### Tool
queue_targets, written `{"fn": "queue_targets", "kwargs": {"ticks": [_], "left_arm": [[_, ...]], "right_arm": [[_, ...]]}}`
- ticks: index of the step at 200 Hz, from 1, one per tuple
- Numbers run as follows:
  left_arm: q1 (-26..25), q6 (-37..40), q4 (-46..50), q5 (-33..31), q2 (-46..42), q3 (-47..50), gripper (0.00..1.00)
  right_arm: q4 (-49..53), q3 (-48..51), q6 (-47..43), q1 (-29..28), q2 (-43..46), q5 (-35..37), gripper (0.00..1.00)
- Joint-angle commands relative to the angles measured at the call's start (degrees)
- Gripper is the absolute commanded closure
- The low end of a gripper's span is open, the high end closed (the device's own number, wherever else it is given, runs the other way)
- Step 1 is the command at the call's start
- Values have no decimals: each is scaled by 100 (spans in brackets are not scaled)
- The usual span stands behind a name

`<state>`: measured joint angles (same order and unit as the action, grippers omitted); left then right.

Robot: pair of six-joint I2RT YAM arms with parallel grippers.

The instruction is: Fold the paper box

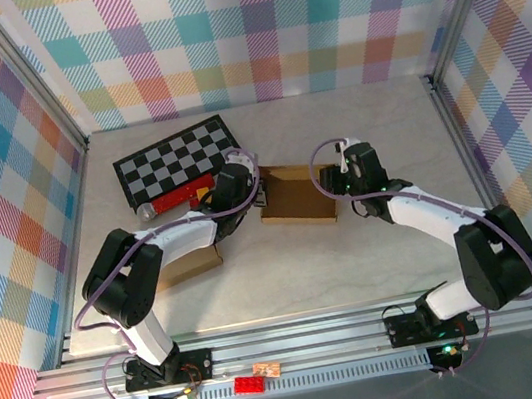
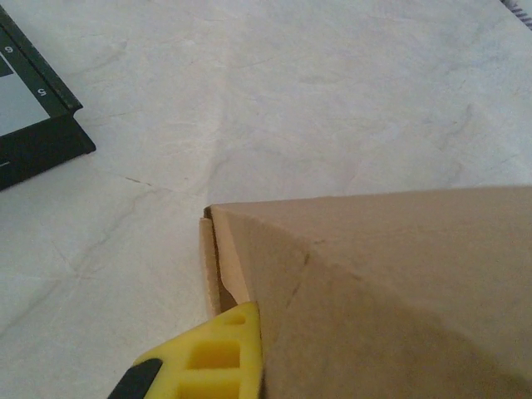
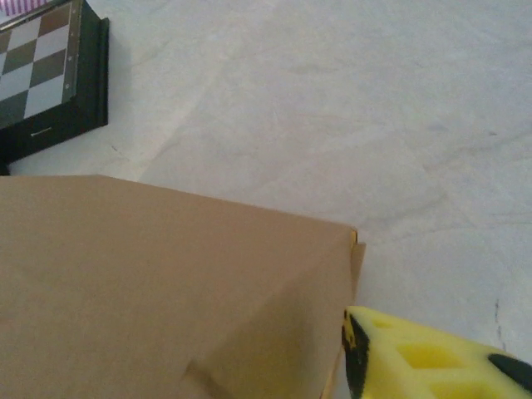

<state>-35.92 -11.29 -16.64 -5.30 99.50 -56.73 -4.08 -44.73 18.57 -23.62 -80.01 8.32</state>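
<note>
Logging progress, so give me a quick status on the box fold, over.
Left gripper shut on paper box, left edge. Right gripper at its right edge, grip unclear. Chessboard nearby at back left, not touching box.

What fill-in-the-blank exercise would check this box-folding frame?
1. The paper box is ____ in colour.
2. The board behind the left hand has a ____ pattern.
3. In the top view, the right hand sits at the box's ____ side.
4. The right hand's finger is ____.
Missing words: brown; checkered; right; yellow.
</note>
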Motion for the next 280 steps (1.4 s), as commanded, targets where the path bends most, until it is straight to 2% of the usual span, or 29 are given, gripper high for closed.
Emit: {"fn": "queue_targets", "kwargs": {"ticks": [1, 37, 80, 121, 143, 186, 239, 280], "left_arm": [[-89, 151, 282, -50, -56, -37, 98], [-108, 274, 468, -59, 21, -261, 98], [-108, 361, 521, -62, 83, -365, 99], [-108, 416, 583, -49, 81, -400, 99], [-108, 408, 583, -32, 98, -401, 99], [-108, 366, 558, -36, 142, -435, 99], [-125, 294, 505, -22, 195, -471, 99], [-134, 272, 504, -12, 197, -488, 99]], "right_arm": [[790, -296, 338, -27, 381, -128, 42], [2410, -823, 1147, -14, 899, -269, 22], [4156, -1726, 1980, 52, 911, -1124, 14], [5127, -2913, 2294, 397, 863, -1270, 13], [5594, -3618, 2484, 962, 488, -1455, 16], [5788, -3978, 3036, 2057, -638, -2706, 28], [5646, -4388, 2876, 2119, -2183, -3922, 48], [5379, -4258, 2984, 2081, -2477, -4291, 54]]}}
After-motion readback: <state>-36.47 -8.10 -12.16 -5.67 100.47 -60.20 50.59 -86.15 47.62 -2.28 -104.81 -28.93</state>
